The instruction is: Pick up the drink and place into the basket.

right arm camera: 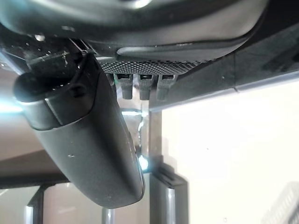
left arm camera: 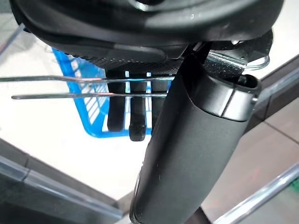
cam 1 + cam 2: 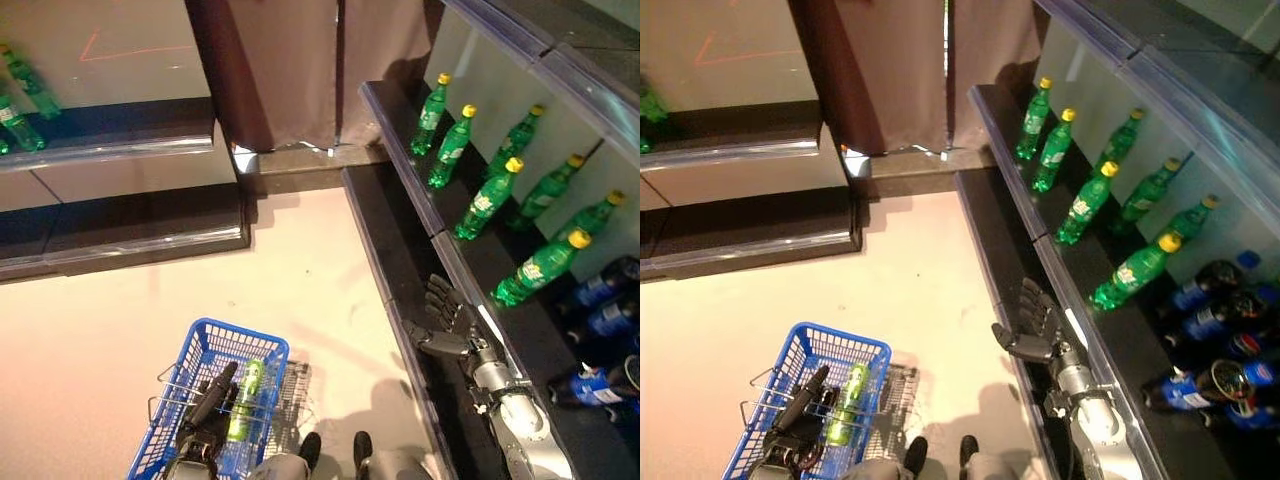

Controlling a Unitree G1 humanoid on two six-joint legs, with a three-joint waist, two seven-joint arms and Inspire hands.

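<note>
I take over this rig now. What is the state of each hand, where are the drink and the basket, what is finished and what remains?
Left hand: over the blue basket, wire handles across its fingers; I cannot tell if it grips them.
Right hand: open, empty, at the front edge of the lower shelf.
One green bottle already lies in the basket.
More green bottles stand on the shelf at right, blue-labelled ones nearer the robot.
Done: one drink placed. Left: nothing, unless more drinks are wanted.

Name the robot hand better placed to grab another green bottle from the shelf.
Right. The right robot hand is open at the shelf edge, beside the green bottles; the left robot hand is at the blue basket's wire handles.
</note>
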